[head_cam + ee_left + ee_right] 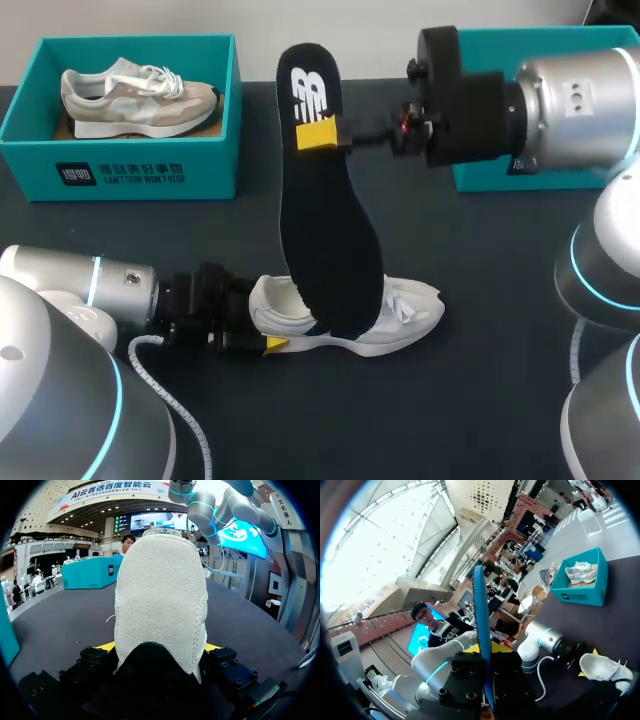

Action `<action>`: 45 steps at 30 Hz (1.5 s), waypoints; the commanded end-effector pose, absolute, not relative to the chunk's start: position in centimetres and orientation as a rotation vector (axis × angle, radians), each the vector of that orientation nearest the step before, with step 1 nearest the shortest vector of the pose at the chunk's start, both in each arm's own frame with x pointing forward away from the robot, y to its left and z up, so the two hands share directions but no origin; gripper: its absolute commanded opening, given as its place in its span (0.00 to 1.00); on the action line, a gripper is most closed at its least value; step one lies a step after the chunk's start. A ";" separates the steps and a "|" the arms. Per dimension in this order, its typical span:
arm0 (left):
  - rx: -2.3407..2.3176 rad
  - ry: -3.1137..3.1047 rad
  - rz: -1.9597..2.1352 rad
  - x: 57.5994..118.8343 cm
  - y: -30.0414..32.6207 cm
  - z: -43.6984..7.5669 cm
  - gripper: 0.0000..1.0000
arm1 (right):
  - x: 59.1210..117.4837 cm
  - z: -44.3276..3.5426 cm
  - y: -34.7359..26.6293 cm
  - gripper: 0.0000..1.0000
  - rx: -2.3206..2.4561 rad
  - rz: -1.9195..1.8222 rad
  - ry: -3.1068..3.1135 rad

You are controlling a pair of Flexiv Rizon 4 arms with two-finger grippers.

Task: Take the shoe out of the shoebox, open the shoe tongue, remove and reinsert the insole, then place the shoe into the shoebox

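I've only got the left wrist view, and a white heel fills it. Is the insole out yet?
Observer: Yes. The right gripper holds the black insole upright by its upper end; the lower end is in the air, clear of the white shoe.
Operator: Where's the shoebox for afterwards?
Observer: A teal shoebox sits at the table's far left, but a beige shoe lies in it.
Operator: Any other box?
Observer: Yes, a second teal box at the far right, largely hidden behind the right arm; I cannot see inside it.
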State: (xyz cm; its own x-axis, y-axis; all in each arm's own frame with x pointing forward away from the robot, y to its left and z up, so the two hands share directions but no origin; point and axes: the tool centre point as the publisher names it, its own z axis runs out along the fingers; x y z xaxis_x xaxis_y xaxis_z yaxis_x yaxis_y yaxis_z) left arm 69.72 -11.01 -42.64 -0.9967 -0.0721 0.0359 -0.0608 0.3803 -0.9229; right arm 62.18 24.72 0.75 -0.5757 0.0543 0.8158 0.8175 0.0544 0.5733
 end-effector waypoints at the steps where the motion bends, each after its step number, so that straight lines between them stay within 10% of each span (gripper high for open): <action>1: -0.126 2.603 -1.736 69.8 -11.1 -43.3 0.00 | 60.6 0.5 24.0 0.00 -0.912 -1.600 -1.716; 45: -0.126 2.603 -1.736 69.8 -11.1 -43.3 0.00 | 61.1 2.1 23.6 0.00 -0.867 -1.678 -1.795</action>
State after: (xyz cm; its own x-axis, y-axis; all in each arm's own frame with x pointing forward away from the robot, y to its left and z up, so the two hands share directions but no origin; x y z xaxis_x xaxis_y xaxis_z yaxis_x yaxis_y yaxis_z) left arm 69.72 -11.01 -42.64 -0.9968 -0.0721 0.0359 -0.0607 0.3804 -0.9228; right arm 61.12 23.04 2.04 -0.6551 0.0930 0.7498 0.7544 0.0260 0.6559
